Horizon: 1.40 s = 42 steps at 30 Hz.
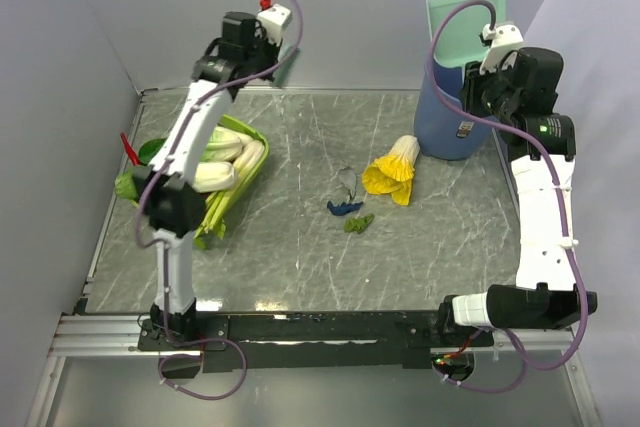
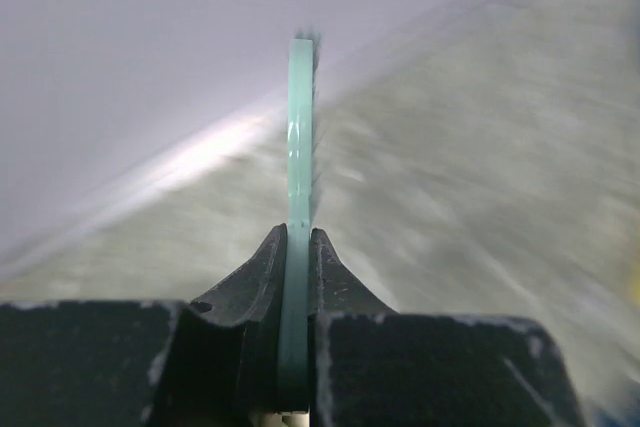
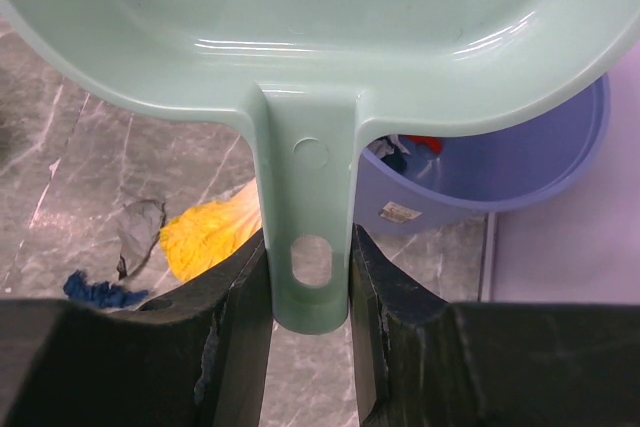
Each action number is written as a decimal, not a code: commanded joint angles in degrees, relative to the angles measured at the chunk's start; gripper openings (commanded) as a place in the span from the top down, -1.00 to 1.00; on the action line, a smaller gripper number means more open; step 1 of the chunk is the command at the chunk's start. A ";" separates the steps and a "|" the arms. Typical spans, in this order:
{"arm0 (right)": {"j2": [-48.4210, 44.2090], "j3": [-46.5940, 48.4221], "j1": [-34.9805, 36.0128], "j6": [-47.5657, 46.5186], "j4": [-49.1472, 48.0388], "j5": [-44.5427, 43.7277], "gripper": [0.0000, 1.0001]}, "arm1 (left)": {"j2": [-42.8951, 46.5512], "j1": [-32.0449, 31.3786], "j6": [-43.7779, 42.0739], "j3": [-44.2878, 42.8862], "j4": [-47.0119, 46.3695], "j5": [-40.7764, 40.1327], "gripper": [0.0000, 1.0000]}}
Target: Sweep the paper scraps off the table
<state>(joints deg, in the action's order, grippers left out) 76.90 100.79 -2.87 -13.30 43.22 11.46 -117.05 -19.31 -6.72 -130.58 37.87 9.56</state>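
On the table (image 1: 300, 267), paper scraps lie near the middle: a dark blue wad (image 1: 343, 207), a green one (image 1: 358, 223) and a greyish one (image 1: 347, 182). The blue (image 3: 98, 290) and grey (image 3: 138, 227) wads also show in the right wrist view. My right gripper (image 3: 308, 239) is shut on the handle of a pale green dustpan (image 3: 320, 27), held tilted over a blue bin (image 3: 520, 167) with red and blue scraps (image 3: 405, 147) inside. My left gripper (image 2: 300, 235), raised at the back left, is shut on a thin teal-green piece (image 2: 300, 127) seen edge-on.
A yellow-and-white frilly vegetable (image 1: 393, 169) lies beside the scraps, left of the bin (image 1: 450, 127). A green basket (image 1: 250, 137) with pale leafy vegetables stands at the left under my left arm. Pale walls enclose the table on three sides.
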 commanded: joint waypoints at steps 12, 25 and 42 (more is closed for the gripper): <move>-11.95 -11.23 -0.03 -0.50 -2.88 -1.79 1.00 | -22.87 2.70 -37.40 -5.84 -15.81 -44.10 0.99; -8.44 -8.42 -0.03 0.03 -2.53 -0.13 1.00 | -11.63 -6.60 -22.48 6.81 6.68 -22.85 0.99; -9.14 -12.02 1.20 -15.14 7.02 6.19 1.00 | 5.25 -12.15 -21.01 14.78 -0.39 2.57 0.99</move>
<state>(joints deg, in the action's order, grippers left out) 69.43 90.26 -2.59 -16.88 44.29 12.12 -120.33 -31.16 -21.30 -124.97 52.21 10.11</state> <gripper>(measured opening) 0.379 0.121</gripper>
